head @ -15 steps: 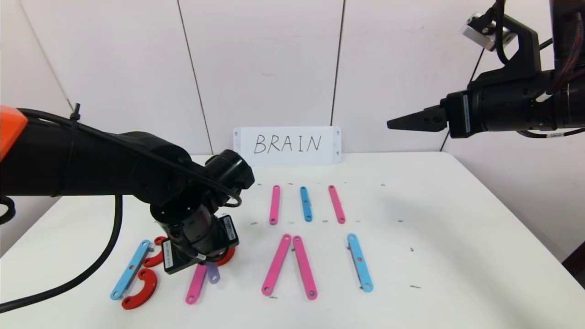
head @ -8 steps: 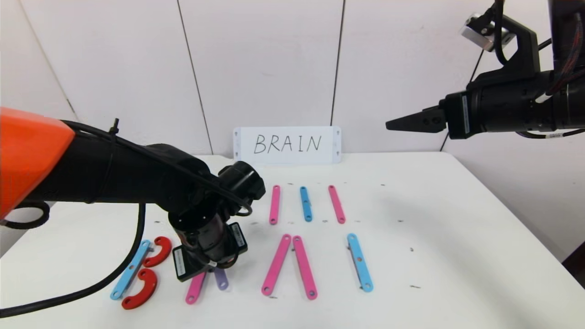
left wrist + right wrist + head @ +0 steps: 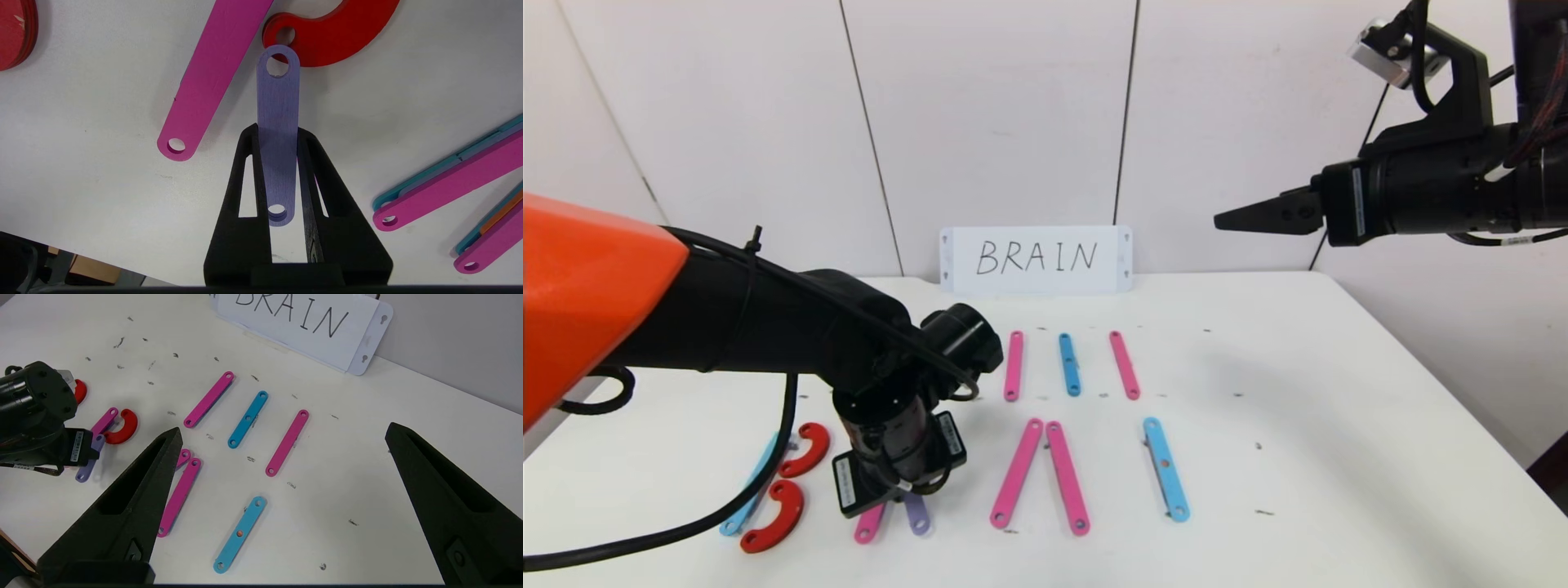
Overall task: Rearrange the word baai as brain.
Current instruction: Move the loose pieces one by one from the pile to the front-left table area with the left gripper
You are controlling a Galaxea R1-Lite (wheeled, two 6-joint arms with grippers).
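Observation:
The letters lie flat along the table's front. At the left are a light-blue bar (image 3: 737,518) and two red curves (image 3: 805,449). My left gripper (image 3: 278,132) points down and is shut on a short purple bar (image 3: 278,122), lying on the table beside a pink bar (image 3: 212,73) and touching a third red curve (image 3: 335,28). In the head view the wrist hides the gripper; the purple bar's end (image 3: 917,514) and the pink bar (image 3: 870,524) stick out below it. Two pink bars (image 3: 1017,474) form a peak; a light-blue bar (image 3: 1165,469) lies farther right. My right gripper (image 3: 1217,220) is open, high at the right.
A white card (image 3: 1036,260) with BRAIN handwritten stands at the table's back edge. In front of it lie three spare bars: pink (image 3: 1013,365), blue (image 3: 1069,364), pink (image 3: 1124,365). The table's right part (image 3: 1339,425) is bare.
My left gripper has moved down a little, carrying the purple bar with it. The two red curves at the left are now uncovered. The right arm has barely moved.

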